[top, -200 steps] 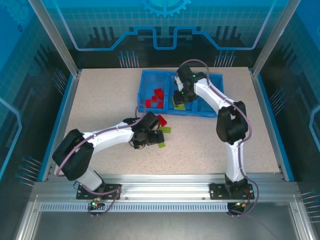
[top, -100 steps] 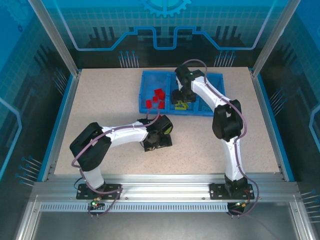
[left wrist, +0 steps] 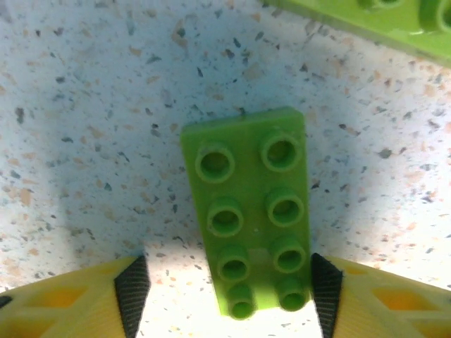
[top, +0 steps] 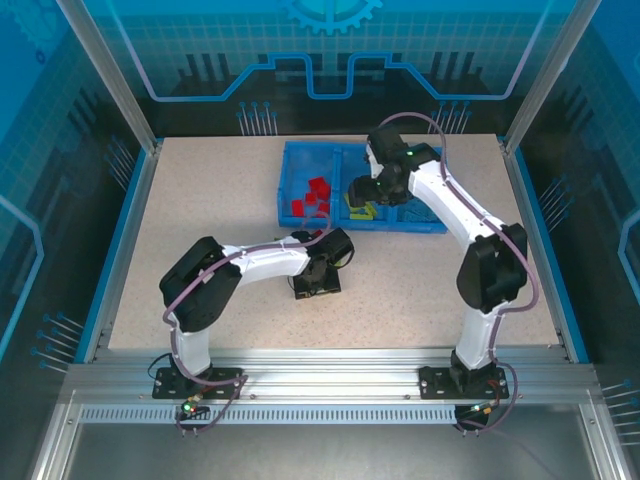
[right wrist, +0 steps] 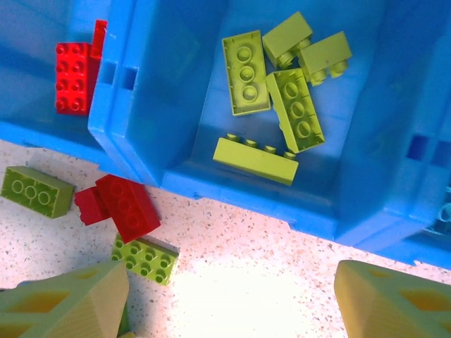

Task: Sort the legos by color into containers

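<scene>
We've swung our left gripper (left wrist: 229,282) over the flat lime-green plastic brick (left wrist: 248,211) on the speckled table (left wrist: 84,105), near side of the bright-blue plastic tray (right wrist: 254,196) — jaws apart, straddling it, pickup likely next. The right gripper (right wrist: 232,296) has backed off — spread, empty.

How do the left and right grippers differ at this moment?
The left gripper is low over the table, its open fingers straddling a flat lime brick. The right gripper hangs higher by the tray, at its near wall, gripping nothing. Both are open, with yellow fingers.

Left tool (left wrist: 227,283) spread, right tool (right wrist: 231,285) spread wide
</scene>
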### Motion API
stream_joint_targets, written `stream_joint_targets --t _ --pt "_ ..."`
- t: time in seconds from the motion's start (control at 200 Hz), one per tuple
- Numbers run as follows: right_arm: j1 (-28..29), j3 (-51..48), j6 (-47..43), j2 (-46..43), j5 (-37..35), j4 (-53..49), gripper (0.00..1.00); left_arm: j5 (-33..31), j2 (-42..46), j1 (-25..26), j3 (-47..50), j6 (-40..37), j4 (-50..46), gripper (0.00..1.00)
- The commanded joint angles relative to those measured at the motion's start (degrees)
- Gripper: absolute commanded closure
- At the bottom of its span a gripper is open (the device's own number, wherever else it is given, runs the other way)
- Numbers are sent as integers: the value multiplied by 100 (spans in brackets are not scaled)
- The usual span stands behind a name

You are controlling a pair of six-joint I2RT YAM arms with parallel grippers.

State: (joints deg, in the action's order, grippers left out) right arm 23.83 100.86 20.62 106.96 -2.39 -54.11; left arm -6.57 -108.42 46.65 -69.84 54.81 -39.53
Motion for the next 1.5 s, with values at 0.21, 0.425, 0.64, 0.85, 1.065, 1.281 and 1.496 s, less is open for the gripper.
stream_joint_targets --t 0.21,0.425,0.64,0.85,1.065,1.281,1.496 --pt "-332 -852 117 -817 -75 282 21 -295 -189 -60 -86 -241 115 62" --pt "-596 -1291 126 -1121 -59 383 20 -352 -4 -54 -149 -346 95 66" --pt "-844 -1630 109 -1313 -42 425 20 -572 422 -53 -504 -582 -181 65" --pt "-1068 -1952 194 -1483 8 531 20 -866 521 -64 -1551 -1325 -360 64" --pt "-1177 -2203 213 -1580 116 603 20 -698 -178 -375 -2798 -2234 -84 64" --pt "-1178 -2771 192 -1948 263 854 21 224 -1207 -837 -3947 -2628 233 64" --pt "-1159 -3468 465 -2372 419 1016 20 555 -2082 -1151 -5049 -2755 11 59"
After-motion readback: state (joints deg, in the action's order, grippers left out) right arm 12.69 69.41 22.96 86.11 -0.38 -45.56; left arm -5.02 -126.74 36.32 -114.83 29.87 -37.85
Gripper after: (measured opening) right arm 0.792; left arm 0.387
